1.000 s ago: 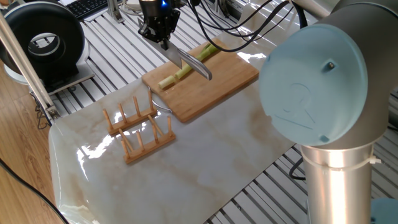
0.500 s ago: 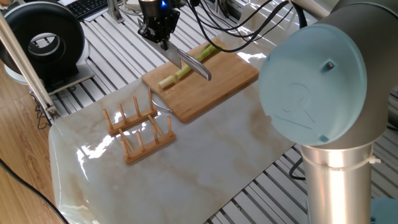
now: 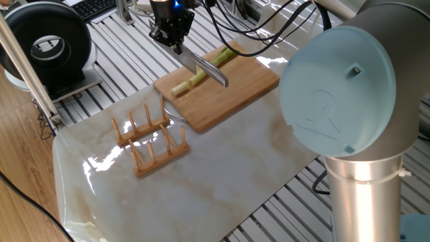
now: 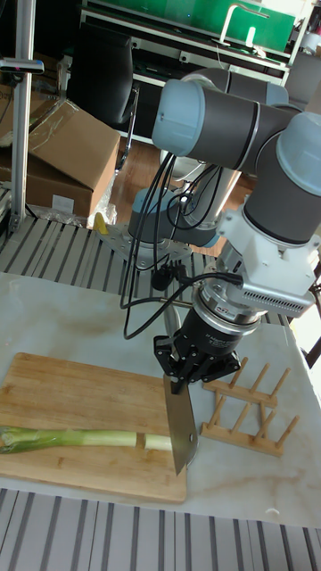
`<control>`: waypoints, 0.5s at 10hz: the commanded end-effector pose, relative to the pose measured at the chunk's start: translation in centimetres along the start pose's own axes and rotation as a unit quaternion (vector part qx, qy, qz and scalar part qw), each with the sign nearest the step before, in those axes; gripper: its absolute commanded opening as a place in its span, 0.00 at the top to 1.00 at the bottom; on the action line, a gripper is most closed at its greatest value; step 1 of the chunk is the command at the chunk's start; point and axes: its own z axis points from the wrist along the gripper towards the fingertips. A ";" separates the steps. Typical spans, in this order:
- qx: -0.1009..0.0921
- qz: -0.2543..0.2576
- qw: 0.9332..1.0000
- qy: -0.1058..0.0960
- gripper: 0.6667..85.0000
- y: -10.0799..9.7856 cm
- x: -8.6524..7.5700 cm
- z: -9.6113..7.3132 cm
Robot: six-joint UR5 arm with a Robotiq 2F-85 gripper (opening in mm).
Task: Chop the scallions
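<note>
I see the end effector [image 4: 181,379] clamped on the knife [image 4: 180,430], blade in the air, well above the scallion [image 4: 80,438] lying lengthwise on the board [image 3: 250,82].

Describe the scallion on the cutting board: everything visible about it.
The scallion is one long, thin stalk, darker green at one end and paling to whitish toward the knife. It lies flat on the wooden cutting board, roughly along the board's length. A cut line shows near the pale end. The blade, held by the gripper, is in the air, well above the board; a short pale segment lies past the cut line.
</note>
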 end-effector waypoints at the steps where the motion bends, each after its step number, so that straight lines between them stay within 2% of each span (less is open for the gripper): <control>1: -0.006 0.002 1.000 -0.001 1.00 0.0 0.0 -0.1; 5: -0.004 -0.007 1.000 0.000 1.00 -1.0 -0.1 0.0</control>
